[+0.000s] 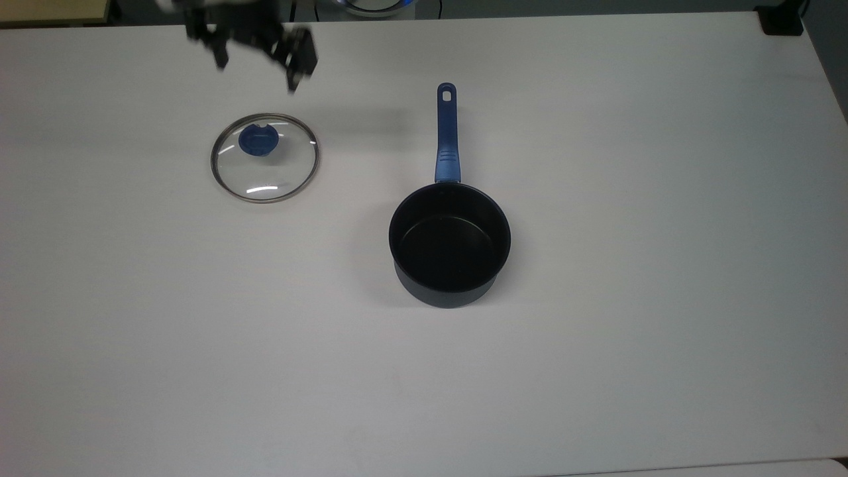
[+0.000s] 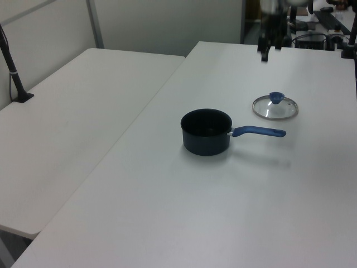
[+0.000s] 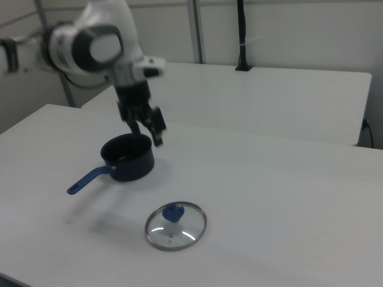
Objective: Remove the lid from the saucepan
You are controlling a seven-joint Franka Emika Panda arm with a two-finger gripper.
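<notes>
On the white table (image 1: 596,371), the dark navy saucepan (image 1: 450,246) stands uncovered; beyond it toward the top view's left, its clear glass blue-knobbed lid (image 1: 265,158) lies flat, apparently set aside. The black pincer (image 1: 255,56), spread and empty, hangs above.

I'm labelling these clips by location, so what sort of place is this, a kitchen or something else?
Probably a lab or office workspace, not a kitchen. The saucepan and its lid sit on a plain white table, a robot arm's gripper hangs above, and partition walls stand behind.
</notes>
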